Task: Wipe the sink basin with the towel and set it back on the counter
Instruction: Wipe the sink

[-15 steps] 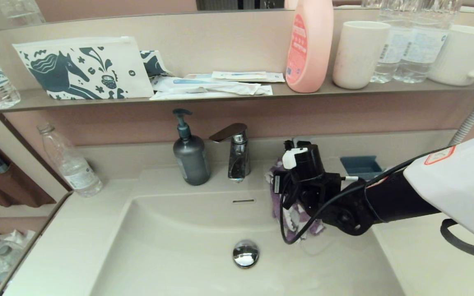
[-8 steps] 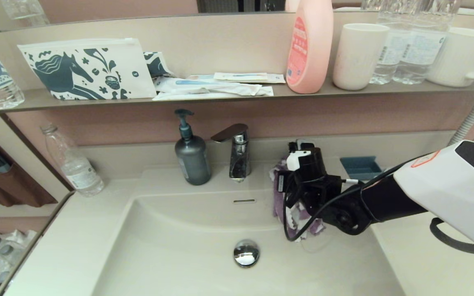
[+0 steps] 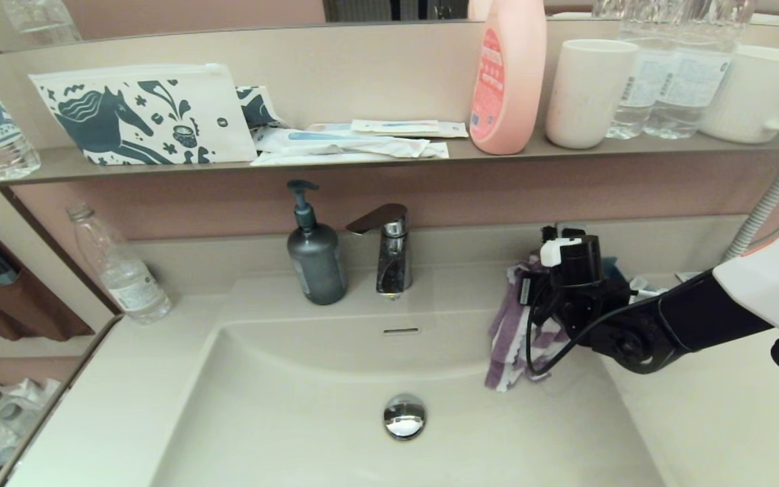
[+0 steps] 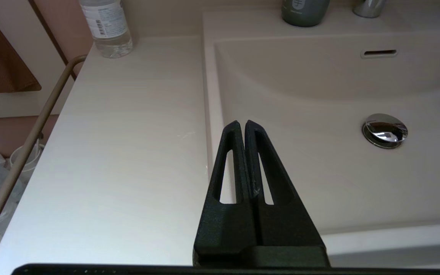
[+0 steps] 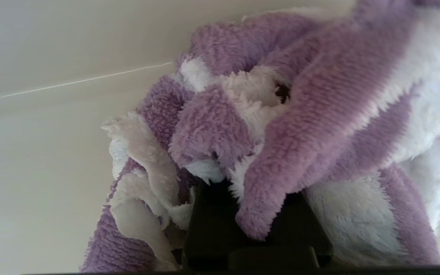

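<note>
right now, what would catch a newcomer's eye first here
The fluffy purple-and-white striped towel hangs from the right gripper over the back right edge of the cream-beige sink basin. Next, the tall pink plastic bottle on the grey-brown shelf, and the chrome round drain plug low in the basin.

Bathroom: sink basin (image 3: 335,419), faucet (image 3: 389,253), toiletries shelf (image 3: 565,145)

No text is readable; labels on the pink bottle (image 3: 508,74) and water bottle (image 4: 106,23) are too small.
</note>
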Controlling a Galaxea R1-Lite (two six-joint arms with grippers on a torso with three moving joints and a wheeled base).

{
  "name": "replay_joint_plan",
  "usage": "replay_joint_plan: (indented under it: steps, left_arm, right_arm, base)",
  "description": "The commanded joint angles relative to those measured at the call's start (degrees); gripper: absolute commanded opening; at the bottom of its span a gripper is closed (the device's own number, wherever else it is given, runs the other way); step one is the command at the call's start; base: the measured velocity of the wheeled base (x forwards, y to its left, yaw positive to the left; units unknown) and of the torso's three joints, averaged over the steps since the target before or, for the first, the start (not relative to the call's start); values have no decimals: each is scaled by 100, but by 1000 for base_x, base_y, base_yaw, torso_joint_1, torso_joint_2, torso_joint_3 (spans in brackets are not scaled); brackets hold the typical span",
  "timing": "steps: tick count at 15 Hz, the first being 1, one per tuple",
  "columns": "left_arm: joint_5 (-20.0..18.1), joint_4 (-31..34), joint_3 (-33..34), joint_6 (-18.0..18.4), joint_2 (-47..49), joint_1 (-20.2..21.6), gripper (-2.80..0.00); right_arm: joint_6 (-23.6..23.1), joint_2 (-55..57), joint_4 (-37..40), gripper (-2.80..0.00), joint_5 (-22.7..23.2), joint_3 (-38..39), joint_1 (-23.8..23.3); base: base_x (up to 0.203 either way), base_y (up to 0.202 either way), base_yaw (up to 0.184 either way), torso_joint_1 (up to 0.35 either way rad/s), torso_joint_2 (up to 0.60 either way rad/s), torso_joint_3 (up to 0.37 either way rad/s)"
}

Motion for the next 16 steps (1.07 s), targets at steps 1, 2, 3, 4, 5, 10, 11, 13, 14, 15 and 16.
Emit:
replay_joint_plan:
  steps: [1, 2, 3, 4, 5, 10, 11, 13, 14, 15, 16]
  left_arm:
    - [-2, 1, 0, -1, 7, 0, -280]
    - [-2, 1, 0, -1, 7, 0, -280]
    - [-2, 1, 0, 0, 7, 0, -280]
    - [-2, 1, 0, 7, 7, 0, -280]
    - [-2, 1, 0, -1, 7, 0, -280]
    - [-2, -5, 0, 6, 7, 0, -280]
    - [-2, 1, 0, -1, 7, 0, -280]
    - [-2, 1, 0, 0, 7, 0, -280]
    - [-2, 1, 0, 6, 7, 0, -280]
    - [-2, 1, 0, -1, 7, 0, -280]
    - [-2, 1, 0, -1, 7, 0, -280]
  right_arm:
    - [10, -56, -10, -280, -11, 64, -102]
    - [10, -56, -10, -280, -2, 56, -100]
    - [10, -52, -9, -280, -1, 35, -44]
    - [-3, -15, -8, -280, 6, -24, 56]
    - [-57, 54, -3, -280, 12, -152, 157]
    - [-255, 746, 210, -280, -27, -1359, 809]
    - [-266, 878, 394, -280, -42, -1647, 1021]
    - [-265, 1063, 717, -280, -59, -1991, 1477]
    - [-263, 1108, 768, -280, -62, -2071, 1675]
    - [-265, 1129, 790, -280, -63, -2119, 1841]
    - [-269, 1142, 802, -280, -59, -2143, 1969]
  base:
    - [0, 0, 0, 0, 0, 0]
    - [0, 0, 0, 0, 0, 0]
    - [0, 0, 0, 0, 0, 0]
    - [0, 0, 0, 0, 0, 0]
    - [0, 0, 0, 0, 0, 0]
    - [0, 0, 0, 0, 0, 0]
    - [0, 0, 0, 0, 0, 0]
    - [0, 0, 0, 0, 0, 0]
    - [0, 0, 0, 0, 0, 0]
    - [0, 0, 0, 0, 0, 0]
    - [0, 0, 0, 0, 0, 0]
